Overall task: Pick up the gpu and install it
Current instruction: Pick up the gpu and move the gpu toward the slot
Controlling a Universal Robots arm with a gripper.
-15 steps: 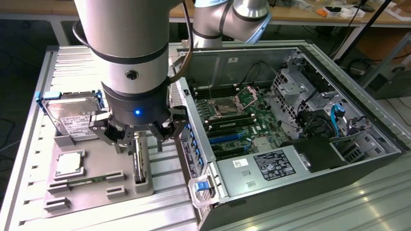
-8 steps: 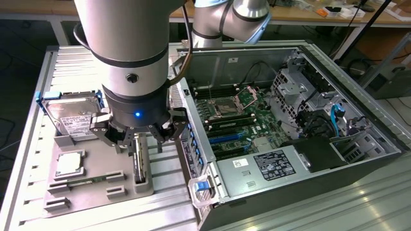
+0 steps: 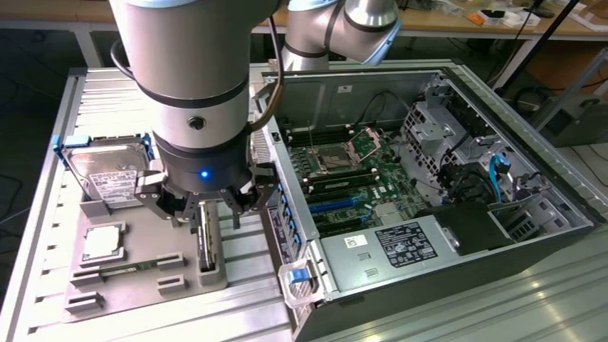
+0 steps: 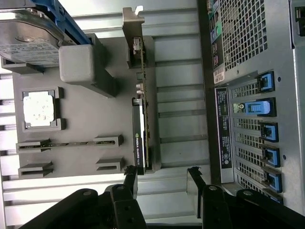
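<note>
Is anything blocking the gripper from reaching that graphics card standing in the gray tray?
Nothing visible does. The open gripper hangs over the gpu, with only bare air between them.

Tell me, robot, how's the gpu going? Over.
Gripper open, hovering over gpu. It stands on edge in grey tray, untouched. Nothing blocking.

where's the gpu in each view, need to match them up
Exterior view: gpu stands on edge in the gray tray, just under the gripper.
Wrist view: gpu edge-on, along the tray's side nearest the computer case.
Shared landmark: the hard drive.
</note>
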